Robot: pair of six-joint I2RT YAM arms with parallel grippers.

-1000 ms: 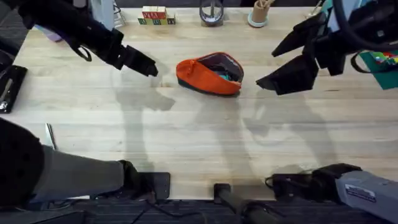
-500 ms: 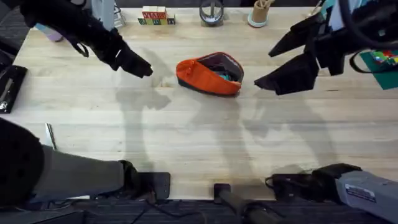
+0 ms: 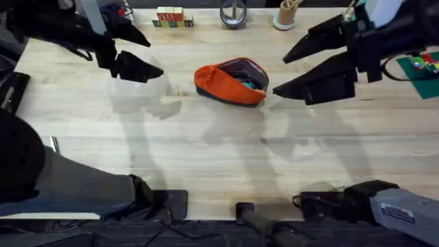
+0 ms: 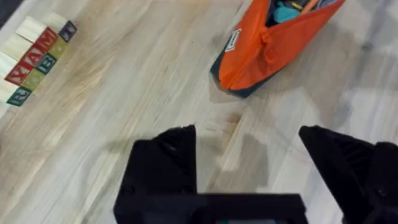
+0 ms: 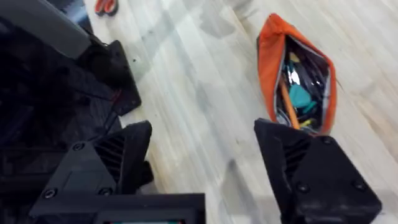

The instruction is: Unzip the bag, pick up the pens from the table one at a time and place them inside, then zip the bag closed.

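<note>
The orange bag (image 3: pixel 226 84) lies on the table (image 3: pixel 206 144) at centre back, its zipper open. In the right wrist view the bag (image 5: pixel 268 56) gapes, and a slim orange pen (image 5: pixel 285 102) lies inside beside teal items. My left gripper (image 3: pixel 145 52) hovers open well to the left of the bag, with nothing between its fingers. The left wrist view has the bag (image 4: pixel 267 53) ahead of the left gripper (image 4: pixel 249 149). Just right of the bag, my right gripper (image 3: pixel 280 74) is open and empty, its tips near the bag's end; the right wrist view shows the right gripper (image 5: pixel 202 143) spread wide.
Lettered wooden blocks (image 3: pixel 171 17), a round holder (image 3: pixel 233 14) and a wooden cup (image 3: pixel 286 14) line the back edge. A green mat (image 3: pixel 420 72) is at far right and a black object (image 3: pixel 10 96) at far left. Orange-handled scissors (image 5: pixel 106 6) lie farther off.
My left gripper has moved toward the back of the table, away from the bag. The right gripper has edged slightly toward the bag. The bag has not moved.
</note>
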